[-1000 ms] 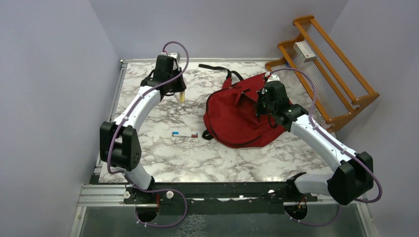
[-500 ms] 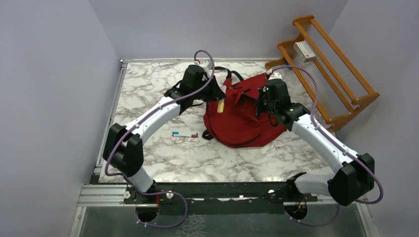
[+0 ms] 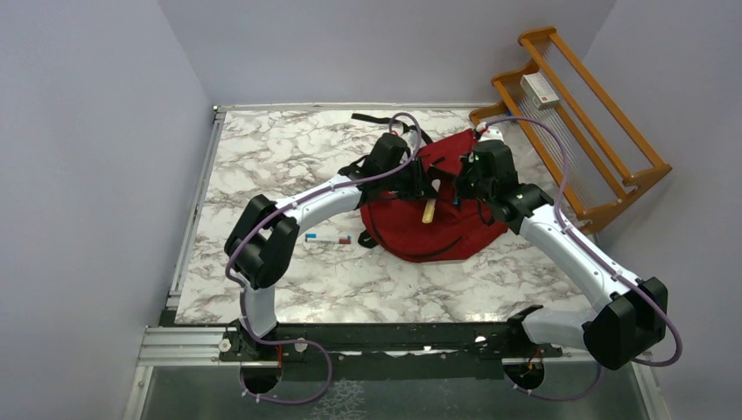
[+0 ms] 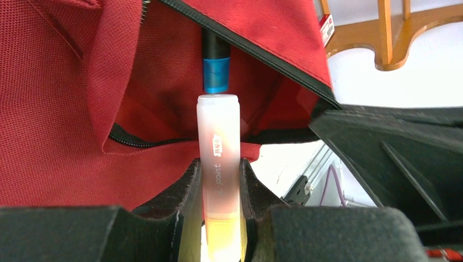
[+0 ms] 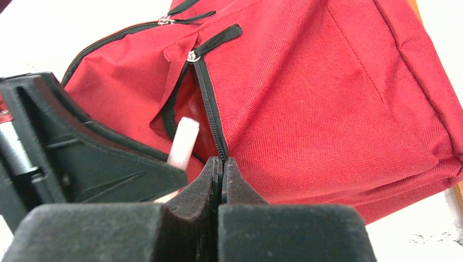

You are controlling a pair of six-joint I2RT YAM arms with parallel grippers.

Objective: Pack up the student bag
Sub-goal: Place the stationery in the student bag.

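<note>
The student bag [image 3: 398, 229] lies flat on the desk [image 3: 289, 157], straps toward its far edge — right hand [image 5: 220, 166] clenched on its pocket zip edge, left hand [image 4: 219, 169] grasping a highlighter [image 4: 218, 125] at that opening.

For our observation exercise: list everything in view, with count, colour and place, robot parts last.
table: one, grey-white marble.
student bag: one, red, on the table, pocket open.
highlighter: one, frosted cap, yellow body, at the pocket mouth.
pocket pen: one, black and blue, inside the pocket.
loose pens: two, white, one with blue ends, one with red, left of the bag.
rack: one, orange-brown wood, right of the table.
box: one, white, on the rack.
left gripper: one, black, shut on the highlighter.
right gripper: one, black, shut on the bag's zip edge.
</note>
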